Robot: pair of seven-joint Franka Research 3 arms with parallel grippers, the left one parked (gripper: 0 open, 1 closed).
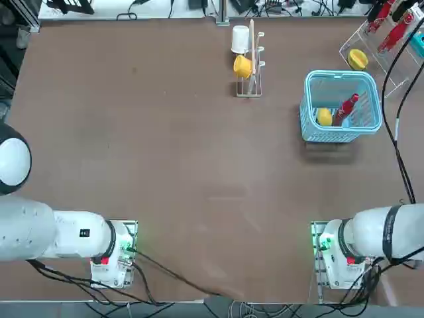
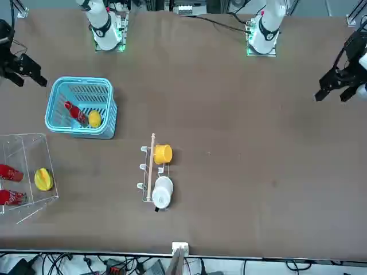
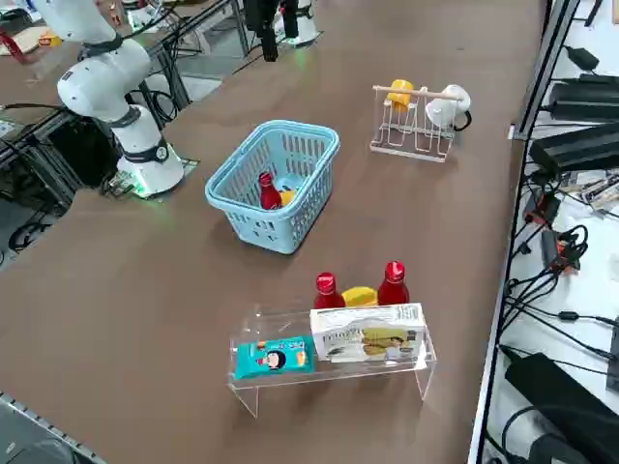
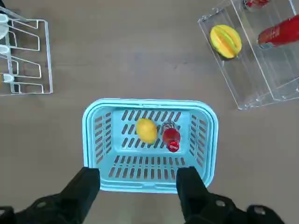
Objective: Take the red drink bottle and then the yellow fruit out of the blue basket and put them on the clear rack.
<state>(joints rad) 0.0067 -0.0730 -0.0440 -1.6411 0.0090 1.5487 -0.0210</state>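
**Blue basket holds bottle and fruit; gripper open above it**

Blue plastic lattice forms the basket (image 1: 342, 136), which stands on the brown table (image 1: 165, 165) in front of the right arm, well out from its base. Inside it the bottle (image 4: 171, 138) stands roughly upright, leaning a little, with its red cap uppermost. The fruit (image 4: 146, 130) lies on the basket floor just beside the bottle; whether the two touch cannot be told. In the front view both show again, the bottle (image 2: 75, 113) slanted and the fruit (image 2: 94, 118) next to it.

The right gripper (image 4: 138, 189) hangs high over the table, above the near rim of the basket, pointing down. Its two dark fingers (image 4: 86, 186) stand wide apart with nothing between them. It touches neither the basket nor its contents.

The rack (image 3: 334, 372) stands near the basket, toward the table's right edge. It already carries two red bottles (image 3: 393, 284), a yellow-green fruit (image 3: 359, 296) between them, a pale box (image 3: 368, 334) and a teal packet (image 3: 274, 357).

A wire stand (image 1: 249, 66) sits well apart from the basket, toward the middle of the table's far side, with a yellow cup (image 1: 242, 65) and a white cup (image 1: 240, 39) hung on its pegs.
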